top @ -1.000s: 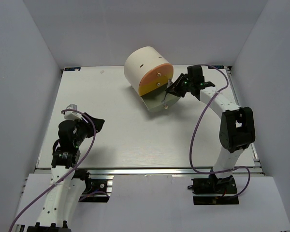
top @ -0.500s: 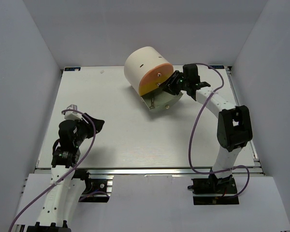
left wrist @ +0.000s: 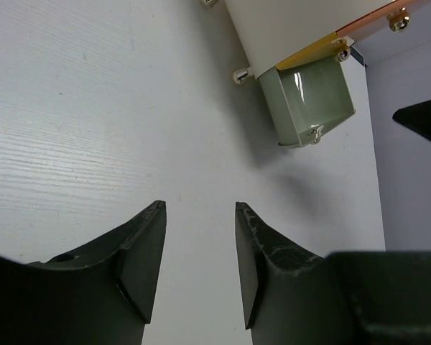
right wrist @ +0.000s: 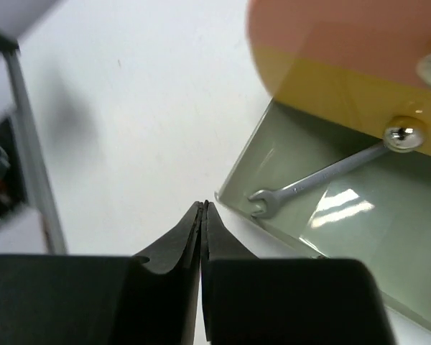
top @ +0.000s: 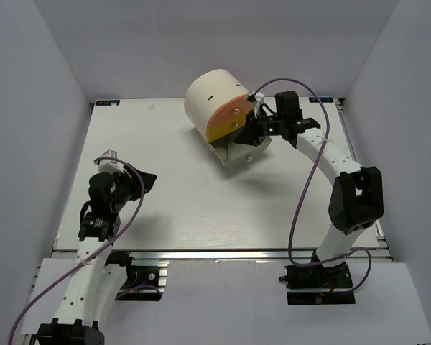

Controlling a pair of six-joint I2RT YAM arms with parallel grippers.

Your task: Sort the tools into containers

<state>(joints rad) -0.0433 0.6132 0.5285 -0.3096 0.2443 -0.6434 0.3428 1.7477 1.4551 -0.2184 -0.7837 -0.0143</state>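
A silver spanner (right wrist: 318,177) lies inside the pulled-out grey-green drawer (right wrist: 359,237) of the cream cabinet (top: 212,95). This drawer (top: 238,154) sits at the bottom, under the shut yellow drawer (right wrist: 352,97) and the orange drawer (top: 228,118). My right gripper (right wrist: 202,206) is shut with nothing in it. It hovers just outside the open drawer's corner, close to the cabinet front (top: 250,131). My left gripper (left wrist: 200,210) is open and empty above bare table, far from the cabinet at the near left (top: 139,182). No other tools show.
A silver knob (right wrist: 404,134) sticks out of the yellow drawer front over the spanner's end. The open drawer (left wrist: 307,98) and cabinet lie far ahead in the left wrist view. Purple cables loop along both arms. White walls enclose the table (top: 187,201).
My right gripper has moved left toward the cabinet front, and its jaws have closed on nothing. My left arm has shifted slightly, its jaws a little narrower.
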